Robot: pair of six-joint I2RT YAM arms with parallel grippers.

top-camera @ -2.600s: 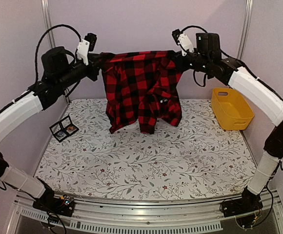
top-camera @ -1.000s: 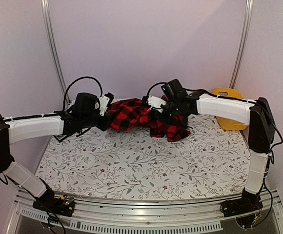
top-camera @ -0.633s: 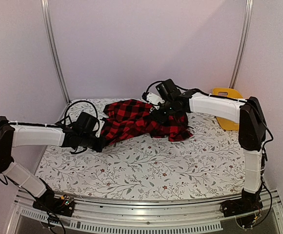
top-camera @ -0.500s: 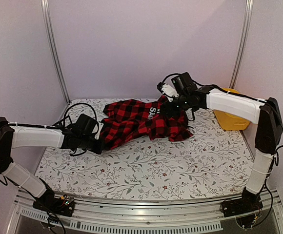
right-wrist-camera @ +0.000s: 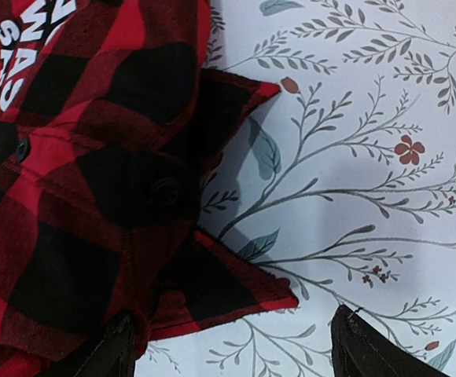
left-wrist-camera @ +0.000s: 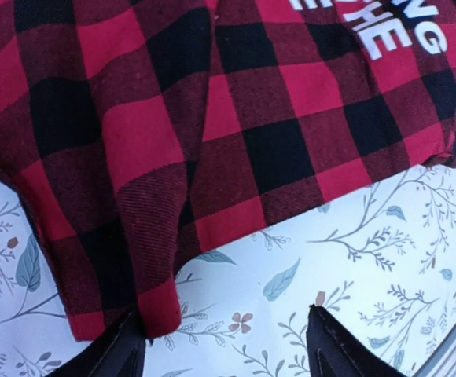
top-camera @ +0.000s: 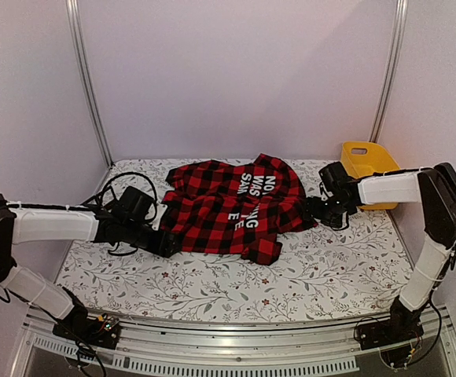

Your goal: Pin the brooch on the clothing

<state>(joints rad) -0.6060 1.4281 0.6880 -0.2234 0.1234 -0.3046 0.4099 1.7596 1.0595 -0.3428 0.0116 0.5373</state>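
The clothing (top-camera: 212, 212), a red-and-black checked shirt with white letters (top-camera: 256, 196), lies spread on the flowered table (top-camera: 236, 275). My left gripper (top-camera: 167, 243) sits low at the shirt's left front corner. In the left wrist view this gripper (left-wrist-camera: 228, 355) stands open, and the cloth corner (left-wrist-camera: 153, 310) rests against its left finger. My right gripper (top-camera: 316, 209) is at the shirt's right edge. The right wrist view shows it (right-wrist-camera: 236, 353) open too, with the hem (right-wrist-camera: 236, 294) beside its left finger (right-wrist-camera: 110, 353) and bare table between the jaws. The brooch is out of view.
A yellow bin (top-camera: 367, 166) stands at the back right, just behind the right forearm. Cables loop over the left arm near the table's left edge (top-camera: 118, 192). Walls close in on both sides and behind.
The arms brought the shirt down from hanging high and spread it flat on the table. Both grippers have opened and let go of the cloth; the right arm swung right.
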